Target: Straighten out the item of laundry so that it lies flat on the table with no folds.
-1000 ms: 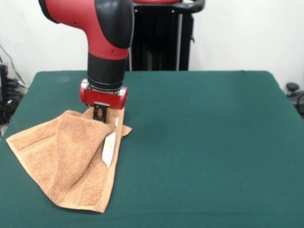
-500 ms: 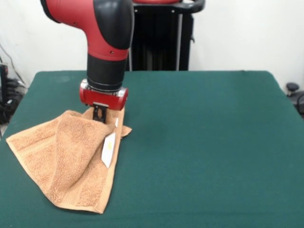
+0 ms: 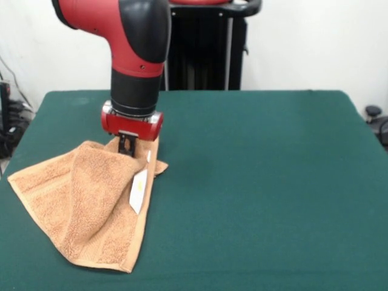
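The item of laundry point(image 3: 85, 206), an orange-tan terry towel, lies crumpled at the table's point(image 3: 267, 182) front left. One part is folded over the rest in a raised ridge. A white label point(image 3: 139, 190) hangs at its right edge. My gripper point(image 3: 126, 147) comes straight down onto the towel's far corner. Its dark fingers point(image 3: 123, 144) are pinched together on the cloth, which rises up to them. Behind the gripper a little of the towel's far edge shows.
The towel's left corner point(image 3: 11, 177) reaches the table's left edge and its near corner point(image 3: 126, 269) lies close to the front edge. Green table surface stretches to the right. A black stand point(image 3: 206, 48) rises behind the table.
The arm has stayed at the same height. The towel keeps almost the same shape and place.
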Tool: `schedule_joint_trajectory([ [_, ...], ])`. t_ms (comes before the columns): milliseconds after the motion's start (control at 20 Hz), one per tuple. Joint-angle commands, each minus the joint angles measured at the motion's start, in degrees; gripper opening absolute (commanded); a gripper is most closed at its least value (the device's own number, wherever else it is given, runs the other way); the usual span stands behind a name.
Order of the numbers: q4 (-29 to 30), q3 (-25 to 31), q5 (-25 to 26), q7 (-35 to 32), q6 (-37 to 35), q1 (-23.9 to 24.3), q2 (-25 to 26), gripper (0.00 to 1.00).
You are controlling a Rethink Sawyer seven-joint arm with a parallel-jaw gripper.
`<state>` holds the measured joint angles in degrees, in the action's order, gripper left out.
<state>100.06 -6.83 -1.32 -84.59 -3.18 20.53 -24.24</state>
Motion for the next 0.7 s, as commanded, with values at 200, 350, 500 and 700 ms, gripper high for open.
schedule_joint_trajectory([
  [200, 1.28, 7.08, 1.06, -10.66, 3.75, 2.31, 8.76, 0.0],
  [350, 2.79, 7.5, 2.4, -9.75, 2.82, 3.61, 6.09, 0.0],
  [500, 4.78, 7.74, 4.04, -9.23, 2.33, 4.92, 1.94, 0.0],
  [700, 7.3, 8.36, 5.81, -8.12, 0.58, 7.41, -2.85, 0.0],
])
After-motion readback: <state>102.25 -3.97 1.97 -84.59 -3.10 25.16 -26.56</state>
